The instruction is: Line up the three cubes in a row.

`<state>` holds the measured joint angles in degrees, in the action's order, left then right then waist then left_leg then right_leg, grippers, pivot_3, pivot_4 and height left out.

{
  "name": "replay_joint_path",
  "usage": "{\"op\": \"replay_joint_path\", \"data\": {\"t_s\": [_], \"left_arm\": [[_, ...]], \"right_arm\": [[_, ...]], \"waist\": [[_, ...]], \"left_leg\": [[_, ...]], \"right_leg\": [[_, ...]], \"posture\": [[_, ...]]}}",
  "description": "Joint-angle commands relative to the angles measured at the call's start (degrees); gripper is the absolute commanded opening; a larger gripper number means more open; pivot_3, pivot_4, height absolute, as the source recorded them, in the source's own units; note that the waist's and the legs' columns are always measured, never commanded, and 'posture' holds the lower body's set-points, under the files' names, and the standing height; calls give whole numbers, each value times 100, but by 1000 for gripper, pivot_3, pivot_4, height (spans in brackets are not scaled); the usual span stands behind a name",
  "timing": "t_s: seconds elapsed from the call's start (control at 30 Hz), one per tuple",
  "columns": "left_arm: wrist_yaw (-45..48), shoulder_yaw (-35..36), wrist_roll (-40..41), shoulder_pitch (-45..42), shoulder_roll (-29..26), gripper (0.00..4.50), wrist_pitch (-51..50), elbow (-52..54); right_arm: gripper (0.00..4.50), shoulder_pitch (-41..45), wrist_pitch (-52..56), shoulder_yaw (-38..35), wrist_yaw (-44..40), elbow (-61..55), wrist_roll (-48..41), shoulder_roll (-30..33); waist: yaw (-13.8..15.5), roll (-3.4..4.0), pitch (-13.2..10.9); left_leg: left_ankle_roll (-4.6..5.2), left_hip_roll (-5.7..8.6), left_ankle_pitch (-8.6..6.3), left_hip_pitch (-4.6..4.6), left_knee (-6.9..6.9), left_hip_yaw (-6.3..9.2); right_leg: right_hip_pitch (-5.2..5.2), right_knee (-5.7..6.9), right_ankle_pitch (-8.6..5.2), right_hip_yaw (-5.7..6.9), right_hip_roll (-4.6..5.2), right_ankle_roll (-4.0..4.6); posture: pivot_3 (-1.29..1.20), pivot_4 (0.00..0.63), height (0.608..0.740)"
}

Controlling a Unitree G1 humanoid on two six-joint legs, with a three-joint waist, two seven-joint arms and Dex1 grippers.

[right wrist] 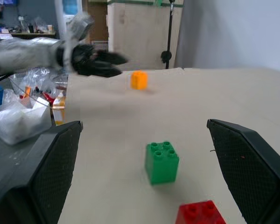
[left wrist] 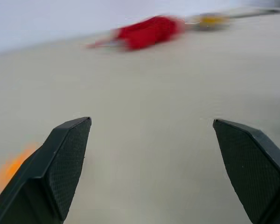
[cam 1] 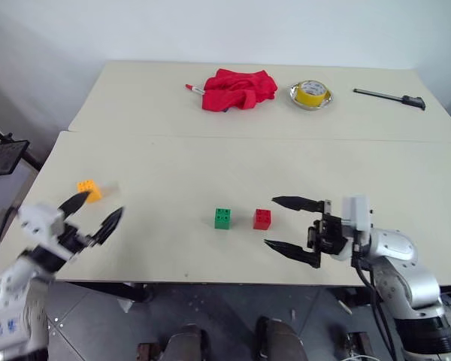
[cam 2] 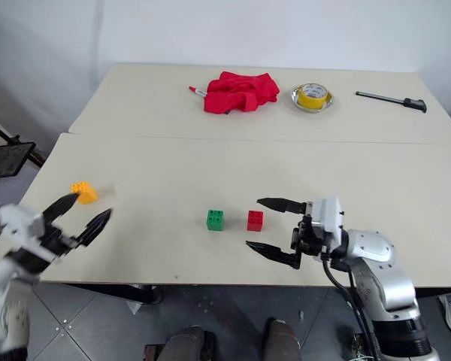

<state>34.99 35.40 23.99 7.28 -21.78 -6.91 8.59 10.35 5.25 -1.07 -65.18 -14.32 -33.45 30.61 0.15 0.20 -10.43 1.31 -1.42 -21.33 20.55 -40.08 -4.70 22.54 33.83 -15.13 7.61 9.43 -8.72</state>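
Observation:
The orange-yellow cube (cam 1: 89, 189) lies far left on the near table, apart from the others. The green cube (cam 1: 222, 218) and the red cube (cam 1: 261, 219) sit side by side near the front middle with a small gap between them. My left gripper (cam 1: 103, 204) is open and empty. One fingertip is close beside the orange-yellow cube, which lies outside the fingers. My right gripper (cam 1: 271, 222) is open and empty, pointing sideways at the red cube from its right. In the right wrist view the green cube (right wrist: 162, 162) and the red cube (right wrist: 200, 213) lie ahead between the fingers.
On the far table lie a red cloth (cam 1: 239, 89) with a pen (cam 1: 193, 89) beside it, a yellow tape roll (cam 1: 310, 94) in a metal dish, and a black tool (cam 1: 391, 96). A seam (cam 1: 210, 136) separates the two tables. The front edge runs close to both grippers.

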Motion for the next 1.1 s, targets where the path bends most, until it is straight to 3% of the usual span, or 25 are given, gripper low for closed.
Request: {"op": "replay_joint_path", "data": {"t_s": [0.03, 0.17, 0.27, 0.47, 0.63, 0.93, 1.1], "left_arm": [[-1178, 675, 97, 515, 675, 4461, 212, 221], [-1725, 756, 131, 772, 1115, 4461, 331, 369], [-1821, 297, -60, 686, 1125, 4461, 301, 587], [-2569, -195, -428, -217, 761, 4461, -214, 424], [-3435, -556, -744, -1508, 627, 4461, -861, -111], [-3668, -837, -995, -2356, 467, 4461, -873, -1366], [-3609, -895, -962, -2285, 508, 3178, -693, -1280]], "right_arm": [[4500, 239, -362, 107, -77, -25, 153, -140], [4500, 404, -489, 83, -126, 48, 114, -221], [4500, 385, -484, 87, -197, 129, 107, -189], [4500, 322, -362, 98, -285, 132, 64, -133], [4500, 254, -233, 114, -277, 20, 43, -81], [4500, 42, -183, 89, -86, -205, 86, -70], [4500, -100, -249, 13, 42, -268, 120, -51]], "waist": [[-4, -5, 1], [66, -15, 4], [121, -17, 5], [109, -18, 6], [107, -20, 7], [76, -21, 7], [100, -21, 7]], "left_leg": [[-2, -1, -1, 0, 1, -2], [-2, -1, -1, 2, -1, -5], [2, -2, -5, 1, -2, -15], [1, -4, -6, 1, -1, -30], [-2, 9, -8, -2, 0, -44], [-8, 10, -12, -6, 8, -67], [-8, 9, -12, -7, 5, -66]], "right_leg": [[1, -2, 0, 1, -1, 0], [1, -5, 0, 0, -2, 1], [3, -9, 0, -4, 0, 3], [9, -7, 2, -3, -5, 10], [16, -2, 5, -3, -14, 14], [20, -3, 5, 7, -19, 14], [19, -3, 5, 4, -18, 14]], "posture": [[0, 150, 740], [0, 150, 740], [0, 150, 740], [0, 150, 740], [0, 150, 740], [0, 150, 740], [0, 150, 740]]}}
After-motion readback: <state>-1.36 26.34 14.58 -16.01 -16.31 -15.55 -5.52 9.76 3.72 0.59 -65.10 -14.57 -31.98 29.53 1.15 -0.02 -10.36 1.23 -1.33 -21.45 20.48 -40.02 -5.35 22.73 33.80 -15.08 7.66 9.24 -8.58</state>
